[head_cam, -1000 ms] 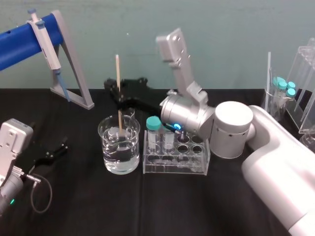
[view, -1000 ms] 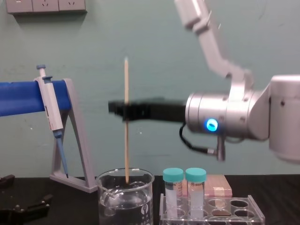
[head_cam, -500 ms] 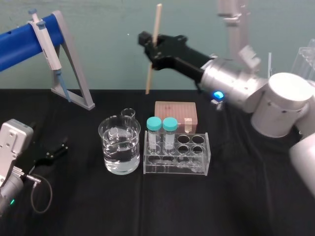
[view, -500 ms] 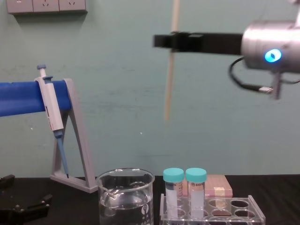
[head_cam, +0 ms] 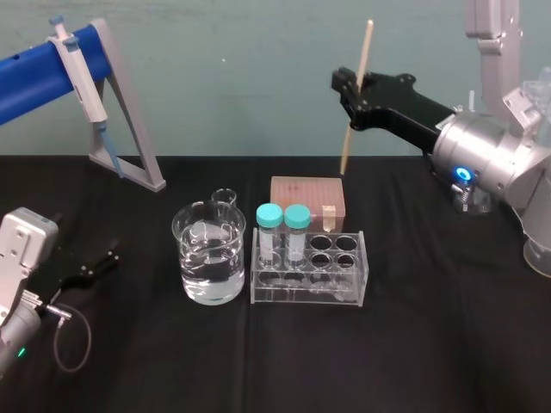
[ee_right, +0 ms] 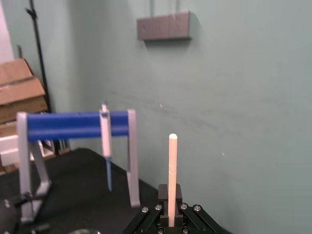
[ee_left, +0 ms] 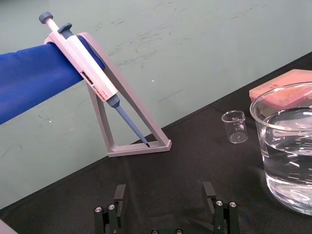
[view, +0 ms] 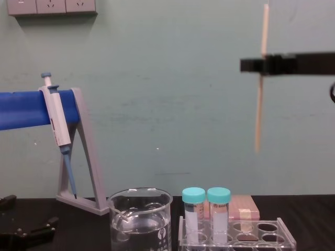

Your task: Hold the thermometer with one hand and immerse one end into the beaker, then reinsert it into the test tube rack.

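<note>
My right gripper (head_cam: pixel 355 86) is shut on the thermometer (head_cam: pixel 349 138), a thin pale rod held nearly upright in the air. It hangs high above the table, behind and to the right of the test tube rack (head_cam: pixel 349 292). In the chest view the thermometer (view: pixel 258 110) has its lower end well above the test tube rack (view: pixel 261 236), gripped by my right gripper (view: pixel 261 64). The right wrist view shows the thermometer (ee_right: pixel 172 170) rising from between the jaws. The beaker (head_cam: pixel 209 262), part full of water, stands left of the rack. My left gripper (ee_left: pixel 163 204) rests open on the table at the left.
Two teal-capped tubes (head_cam: pixel 283 225) stand in the rack's left holes. A pink box (head_cam: pixel 307 196) and a tiny beaker (head_cam: pixel 224 199) sit behind. A pipette (head_cam: pixel 79 77) hangs on a blue-barred grey stand (head_cam: pixel 129 129) at the back left. More tubes (head_cam: pixel 499 155) stand at the far right.
The right gripper has lifted the thermometer out of the beaker and carried it up and to the right, past the rack. The left arm has not moved.
</note>
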### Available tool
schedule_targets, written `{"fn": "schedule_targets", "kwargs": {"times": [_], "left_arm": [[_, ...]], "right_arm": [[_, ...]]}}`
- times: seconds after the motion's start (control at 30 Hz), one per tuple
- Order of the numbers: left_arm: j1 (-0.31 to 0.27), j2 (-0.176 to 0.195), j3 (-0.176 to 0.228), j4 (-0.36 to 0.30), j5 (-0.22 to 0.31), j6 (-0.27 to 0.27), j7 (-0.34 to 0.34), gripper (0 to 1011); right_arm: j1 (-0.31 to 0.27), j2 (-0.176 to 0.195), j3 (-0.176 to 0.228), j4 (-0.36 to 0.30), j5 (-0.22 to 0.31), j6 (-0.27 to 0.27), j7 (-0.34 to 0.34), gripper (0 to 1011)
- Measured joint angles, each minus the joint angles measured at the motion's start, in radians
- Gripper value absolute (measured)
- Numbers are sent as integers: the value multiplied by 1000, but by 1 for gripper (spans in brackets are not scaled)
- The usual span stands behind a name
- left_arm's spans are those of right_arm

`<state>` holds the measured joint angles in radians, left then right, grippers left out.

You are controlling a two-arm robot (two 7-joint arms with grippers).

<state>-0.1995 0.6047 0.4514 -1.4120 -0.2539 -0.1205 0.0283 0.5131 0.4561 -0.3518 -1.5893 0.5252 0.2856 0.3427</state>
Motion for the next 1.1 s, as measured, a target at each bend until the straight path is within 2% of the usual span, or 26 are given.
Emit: {"fn": "schedule_targets", "kwargs": {"times": [0.33, 0.57, 0.87, 1.1], "left_arm": [[0, 0, 0, 0, 0, 0, 0, 1004], [0, 0, 0, 0, 0, 0, 0, 1003], [0, 0, 0, 0, 0, 0, 0, 1004], [0, 0, 0, 0, 0, 0, 0, 1004]], "right_arm": [[-20, 7, -12, 89, -1, 14, 5, 49], [-41, 9, -14, 113, 10, 10, 24, 49], [-61, 24, -15, 131, 17, -53, 64, 49], [-62, 17, -24, 161, 17, -107, 96, 49]]}}
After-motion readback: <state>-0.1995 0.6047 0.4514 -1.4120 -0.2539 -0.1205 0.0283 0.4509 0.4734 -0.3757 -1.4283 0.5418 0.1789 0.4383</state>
